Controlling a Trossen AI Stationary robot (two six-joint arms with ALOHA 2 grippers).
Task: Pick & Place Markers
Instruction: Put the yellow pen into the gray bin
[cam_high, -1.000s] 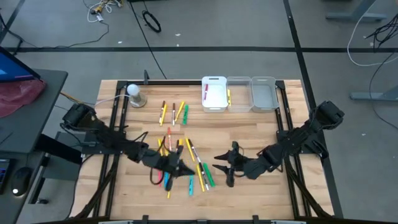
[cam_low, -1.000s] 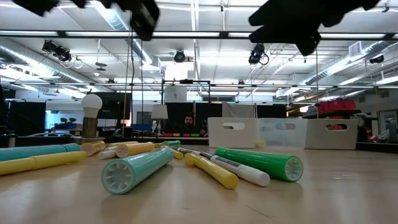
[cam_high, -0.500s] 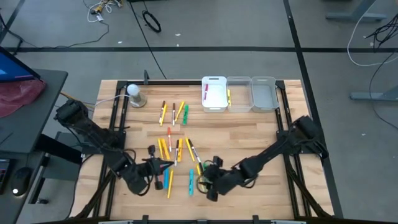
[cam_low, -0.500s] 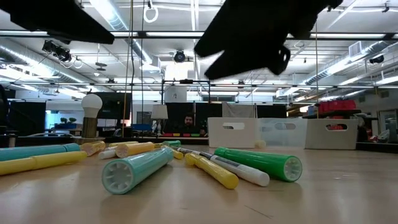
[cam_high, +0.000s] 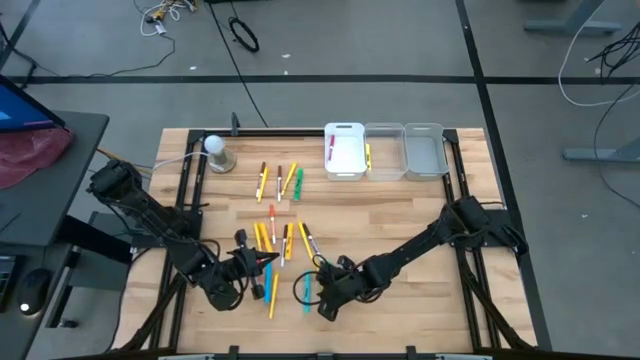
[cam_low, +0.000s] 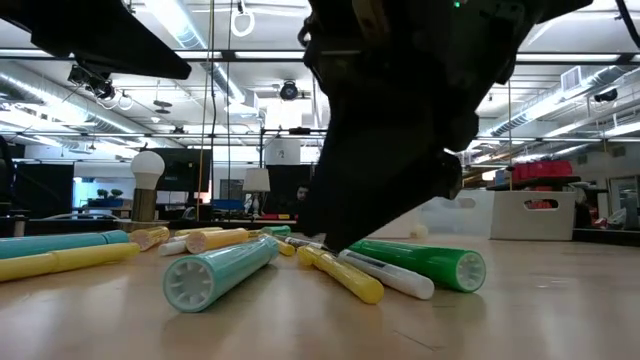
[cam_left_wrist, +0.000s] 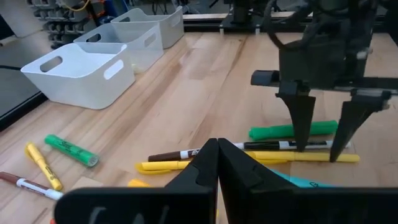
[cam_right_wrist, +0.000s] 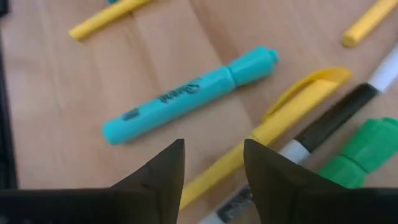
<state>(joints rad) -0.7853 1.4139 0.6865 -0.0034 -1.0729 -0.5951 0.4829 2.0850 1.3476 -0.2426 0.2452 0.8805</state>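
Your markers (cam_high: 283, 245) lie in a loose pile on the wood table (cam_high: 400, 215), near the front and a bit left of the middle, with a smaller bunch (cam_high: 280, 180) farther back. In the pile you have yellow ones, a cyan marker (cam_right_wrist: 186, 95), a green marker (cam_low: 420, 261) and a white pen (cam_low: 385, 274) with a dark cap. From the low view, the green marker and the white pen lie side by side, and a yellow marker (cam_low: 340, 274) lies just beside them. Your right gripper (cam_high: 322, 297) is down low over the front edge of the pile. Its fingers (cam_right_wrist: 163, 171) stand apart with a gap between them, and nothing is in them. From its wrist view, the yellow marker (cam_right_wrist: 273, 124) runs under the gap, with the cyan marker just past it. In the left wrist view you see those same two fingers (cam_left_wrist: 303, 118) pointing down, with their tips by the yellow marker and the white pen. Your left gripper (cam_high: 262, 264) is at the left side of the pile, well above the table. Its fingers (cam_left_wrist: 217, 163) are pressed tight together and hold nothing. At the back of the table sit three bins in a row: a white bin (cam_high: 345, 170) and two clear bins (cam_high: 404, 152). A marker (cam_high: 330, 148) leans inside the white bin. A lamp (cam_high: 217, 152) stands at the back left.
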